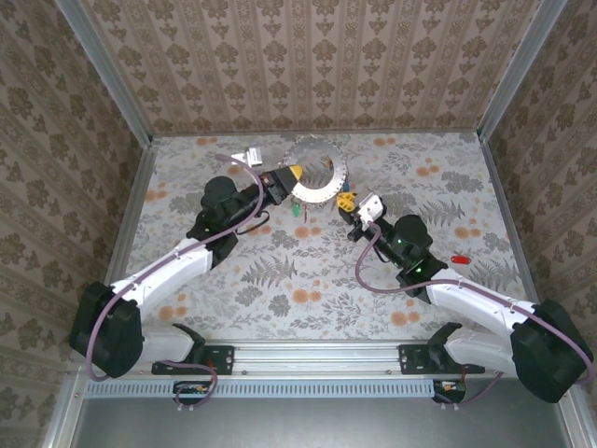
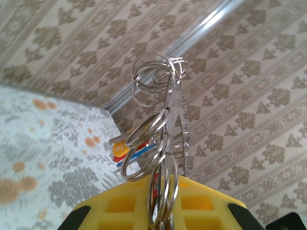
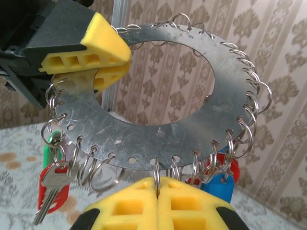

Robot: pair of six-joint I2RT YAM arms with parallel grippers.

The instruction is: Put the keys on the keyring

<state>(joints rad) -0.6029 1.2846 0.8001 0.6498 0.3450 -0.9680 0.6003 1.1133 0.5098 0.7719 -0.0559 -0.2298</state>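
One floral table (image 1: 298, 275), flat silver keyring (image 3: 144, 139) raised above it, left gripper (image 3: 115, 64) clamped at its 10 o'clock, right gripper (image 3: 157, 189) pinched on a loop (image 3: 157, 168) at 6, red key (image 3: 53, 184) hanging at 8, possibly a spare key (image 1: 459, 259) at table's 3 o'clock

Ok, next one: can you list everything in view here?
keyring: one, silver, flat perforated hoop, held up above the table.
split rings: many, silver, through holes round its rim.
hung keys: at least four, red, green and blue heads, on split rings.
loose key: one, red, on the table beside the right arm.
table: one, grey floral.
left fingers: yellow, shut on the keyring's edge.
right fingers: yellow, shut on a split ring at the bottom rim.
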